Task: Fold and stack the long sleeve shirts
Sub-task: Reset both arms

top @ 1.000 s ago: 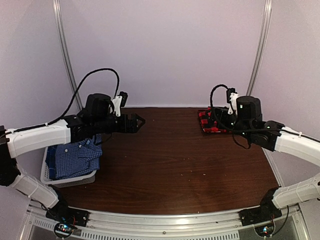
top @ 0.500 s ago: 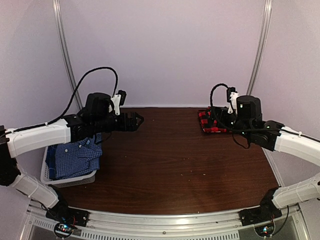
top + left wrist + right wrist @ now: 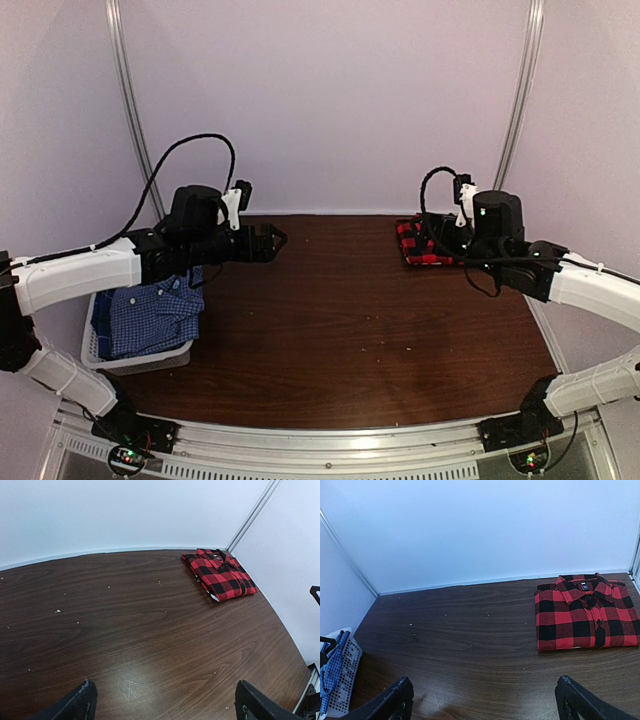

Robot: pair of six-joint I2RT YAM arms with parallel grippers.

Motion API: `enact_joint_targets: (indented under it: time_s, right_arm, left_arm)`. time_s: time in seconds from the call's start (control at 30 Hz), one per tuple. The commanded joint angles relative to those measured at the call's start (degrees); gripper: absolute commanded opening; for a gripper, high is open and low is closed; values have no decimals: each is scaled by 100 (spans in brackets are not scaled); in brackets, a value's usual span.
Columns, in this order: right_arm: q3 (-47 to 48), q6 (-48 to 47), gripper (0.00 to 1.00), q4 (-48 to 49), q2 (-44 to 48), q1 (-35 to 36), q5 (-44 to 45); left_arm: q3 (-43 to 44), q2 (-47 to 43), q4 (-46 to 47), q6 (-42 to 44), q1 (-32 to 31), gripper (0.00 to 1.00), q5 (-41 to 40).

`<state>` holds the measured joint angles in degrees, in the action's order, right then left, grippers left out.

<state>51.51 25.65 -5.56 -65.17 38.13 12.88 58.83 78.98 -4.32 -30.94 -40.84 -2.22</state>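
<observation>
The red-and-black plaid shirt (image 3: 422, 246) lies folded flat at the table's back right corner, collar toward the wall; it shows too in the left wrist view (image 3: 220, 575) and the right wrist view (image 3: 586, 616). The blue-and-white check shirt (image 3: 148, 316) sits crumpled in the basket at the left; only a strip of it (image 3: 330, 667) shows in the right wrist view. My left gripper (image 3: 272, 241) hovers open over the table's back left, above bare wood (image 3: 165, 701). My right gripper (image 3: 440, 232) hangs open beside the plaid shirt, nothing between its fingers (image 3: 485, 694).
The pale grey basket (image 3: 138, 361) stands at the table's left edge; its perforated rim (image 3: 347, 677) shows in the right wrist view. Dark wooden table (image 3: 340, 320) with small white specks. White walls close in behind and on both sides.
My left gripper has drawn back very slightly to the left. The right arm and both shirts have not moved.
</observation>
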Motion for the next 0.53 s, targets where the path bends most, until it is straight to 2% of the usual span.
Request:
enact_joint_targets:
  time_s: [0.0, 0.5]
  right_arm:
    - [199, -69, 100, 21, 22, 6, 135]
    - [225, -48, 100, 23, -38, 10, 146]
  left_arm:
    - [173, -20, 247, 62, -3, 98, -75]
    - [208, 44, 230, 114, -3, 98, -71]
